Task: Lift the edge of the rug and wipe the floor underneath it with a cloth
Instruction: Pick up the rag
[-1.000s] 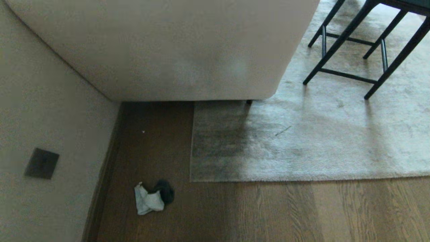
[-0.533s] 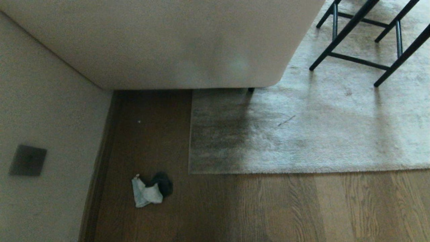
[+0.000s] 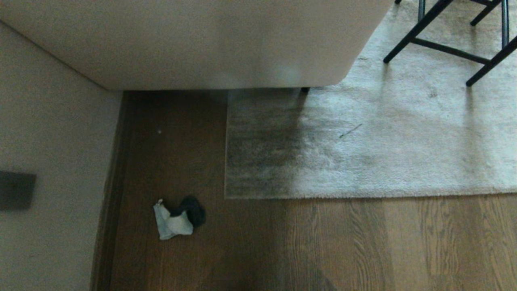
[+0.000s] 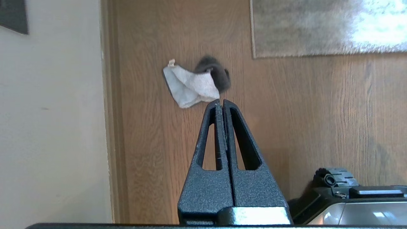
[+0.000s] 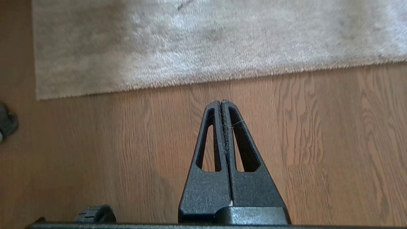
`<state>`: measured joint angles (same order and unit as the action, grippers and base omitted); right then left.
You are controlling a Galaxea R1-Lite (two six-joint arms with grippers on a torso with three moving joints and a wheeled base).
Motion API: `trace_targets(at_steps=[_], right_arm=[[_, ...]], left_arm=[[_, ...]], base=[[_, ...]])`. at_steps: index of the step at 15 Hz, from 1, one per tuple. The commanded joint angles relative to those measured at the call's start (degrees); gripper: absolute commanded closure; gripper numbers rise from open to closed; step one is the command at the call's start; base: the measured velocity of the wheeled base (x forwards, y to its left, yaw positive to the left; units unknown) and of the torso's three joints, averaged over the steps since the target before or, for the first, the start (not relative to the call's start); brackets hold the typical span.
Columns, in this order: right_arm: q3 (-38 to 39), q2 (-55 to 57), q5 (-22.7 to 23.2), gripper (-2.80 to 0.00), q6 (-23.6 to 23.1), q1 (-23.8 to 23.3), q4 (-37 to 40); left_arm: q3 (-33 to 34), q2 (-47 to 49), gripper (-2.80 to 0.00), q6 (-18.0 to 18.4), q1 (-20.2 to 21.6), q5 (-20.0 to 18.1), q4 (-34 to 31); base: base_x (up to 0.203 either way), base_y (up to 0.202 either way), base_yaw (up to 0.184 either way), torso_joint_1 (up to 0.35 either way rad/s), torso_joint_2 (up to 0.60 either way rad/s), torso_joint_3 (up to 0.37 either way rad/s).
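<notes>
The cloth (image 3: pixel 177 219), a small white rag with a dark part, lies crumpled on the brown wood floor (image 3: pixel 363 250) close to the wall. The grey-beige rug (image 3: pixel 383 153) lies flat, its near rug edge (image 3: pixel 363 196) running straight across to a corner near the cloth. Neither arm shows in the head view. In the left wrist view my left gripper (image 4: pixel 221 101) is shut and empty, high above the floor, with the cloth (image 4: pixel 194 84) just past its tips. My right gripper (image 5: pixel 221 101) is shut and empty over bare floor (image 5: pixel 302 152), short of the rug edge (image 5: pixel 222 79).
A beige sofa (image 3: pixel 202 40) stands on the rug's far left part. Black chair legs (image 3: pixel 444 44) rest on the rug at far right. A wall (image 3: pixel 48 161) with a dark plate (image 3: pixel 14 190) and a baseboard (image 3: pixel 111 190) bound the left side. Part of my base (image 4: pixel 349 200) shows.
The whole head view has shifted: the camera tilted further down, so sofa, rug and cloth slid up the picture. Nothing on the floor moved.
</notes>
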<state>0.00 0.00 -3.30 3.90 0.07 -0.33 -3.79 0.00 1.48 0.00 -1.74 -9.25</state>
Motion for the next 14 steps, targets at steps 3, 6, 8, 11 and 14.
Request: trace_targets(at_steps=[3, 6, 8, 11, 14], right_arm=[[0.0, 0.1, 0.0, 0.0, 0.0, 0.0, 0.0], [0.0, 0.1, 0.0, 0.0, 0.1, 0.0, 0.0], [0.0, 0.1, 0.0, 0.0, 0.0, 0.0, 0.0], [0.0, 0.1, 0.0, 0.0, 0.1, 0.0, 0.0], [0.0, 0.1, 0.0, 0.0, 0.1, 0.0, 0.0]], left_arm=[[0.0, 0.0, 0.0, -0.1, 0.0, 0.0, -0.1], [0.0, 0.0, 0.0, -0.1, 0.0, 0.0, -0.1], [0.0, 0.0, 0.0, -0.2, 0.0, 0.0, -0.1], [0.0, 0.0, 0.0, -0.6, 0.0, 0.0, -0.1], [0.0, 0.0, 0.0, -0.6, 0.0, 0.0, -0.1]], base=[[0.0, 0.0, 0.0, 0.002, 0.0, -0.2], [0.0, 0.0, 0.0, 0.003, 0.0, -0.194], [0.0, 0.0, 0.0, 0.0, 0.0, -0.203], [0.0, 0.0, 0.0, 0.003, 0.0, -0.198], [0.0, 0.0, 0.0, 0.001, 0.0, -0.199]])
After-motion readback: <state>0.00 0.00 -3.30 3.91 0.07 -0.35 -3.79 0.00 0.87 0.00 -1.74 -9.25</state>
